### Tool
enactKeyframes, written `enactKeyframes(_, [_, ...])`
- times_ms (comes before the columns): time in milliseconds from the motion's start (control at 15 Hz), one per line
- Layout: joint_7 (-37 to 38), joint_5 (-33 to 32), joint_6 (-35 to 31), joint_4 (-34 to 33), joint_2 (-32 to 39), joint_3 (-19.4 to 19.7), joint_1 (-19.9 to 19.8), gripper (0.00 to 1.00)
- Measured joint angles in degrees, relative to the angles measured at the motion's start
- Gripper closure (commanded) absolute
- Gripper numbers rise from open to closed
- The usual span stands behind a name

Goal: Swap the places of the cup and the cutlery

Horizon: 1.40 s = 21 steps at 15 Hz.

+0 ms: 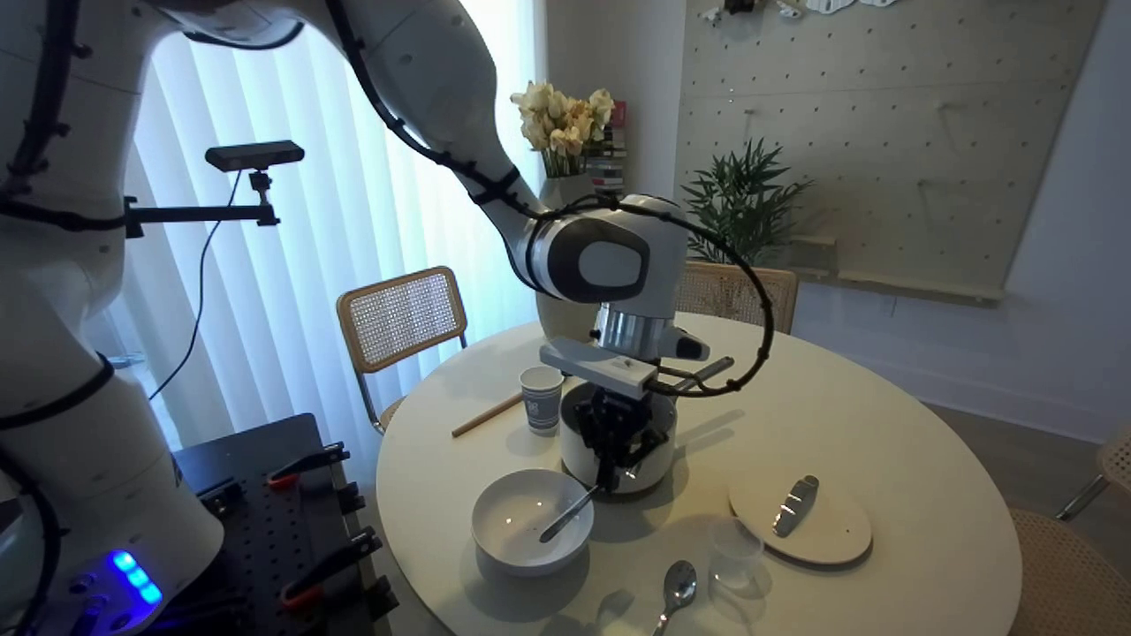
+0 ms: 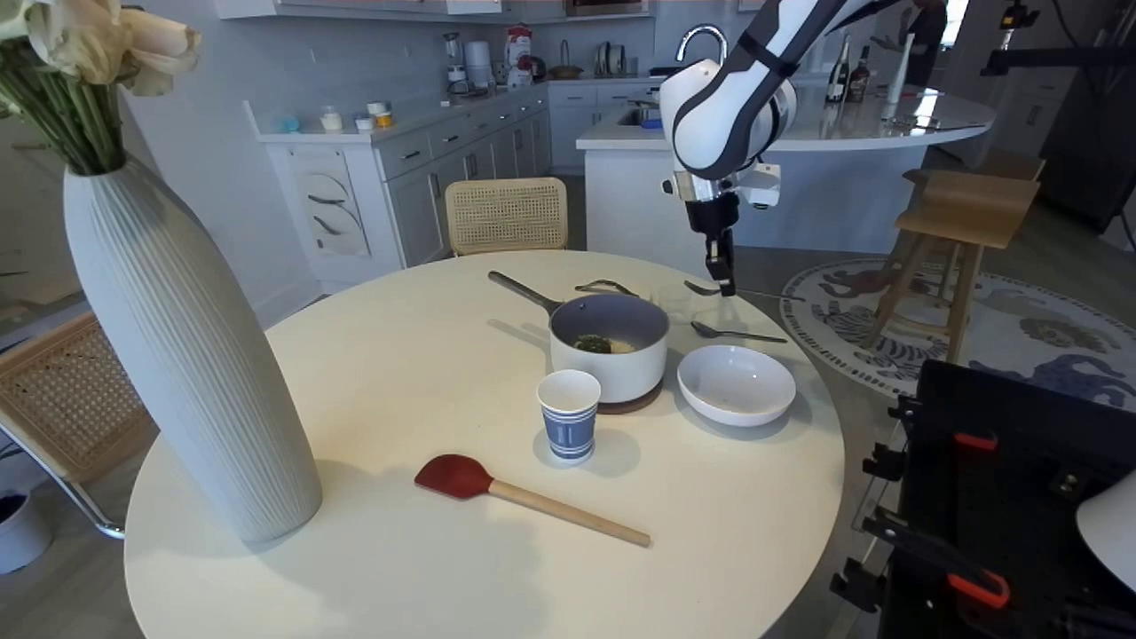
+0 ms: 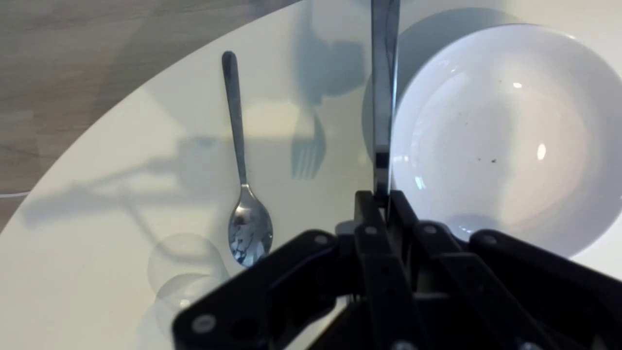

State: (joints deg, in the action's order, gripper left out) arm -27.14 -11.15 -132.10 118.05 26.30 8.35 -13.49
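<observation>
My gripper (image 1: 608, 481) is shut on a silver fork (image 2: 701, 288) and carries it above the table, handle toward the table edge. In the wrist view the handle of this fork (image 3: 384, 97) runs upward beside the bowl; its head is hidden behind my gripper (image 3: 381, 200), though a tined shadow falls on the table. The silver spoon (image 3: 250, 228) lies flat left of the gripper. Two cups show: a clear tumbler (image 1: 736, 552) beside the spoon, faint in the wrist view, and a blue-banded paper cup (image 2: 570, 417) upright by the pot. Which one is the task's cup I cannot tell.
A white bowl (image 2: 737, 390) stands close to the held fork. Beside it is the pot (image 2: 610, 377), long handle pointing away. A round board (image 1: 839, 534) bears another silver utensil (image 1: 795, 506). The red spatula (image 2: 568, 510) and tall vase (image 2: 191, 355) occupy another side.
</observation>
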Motion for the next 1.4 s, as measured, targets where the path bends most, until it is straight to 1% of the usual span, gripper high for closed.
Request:
enactKeyframes(400, [5.2,-0.2,0.4,10.8,-9.8,-0.6,4.2,0.98])
enactKeyframes(800, [12.4,-0.2,0.4,20.7,-18.2,-4.0,9.1,0.98])
enactKeyframes(1067, [16.3,0.3,0.2,24.4,-21.1,-6.9,11.8,0.98])
enactKeyframes(1400, [18.9,1.4,-0.7,26.2,-21.3,-9.2,14.0,0.98])
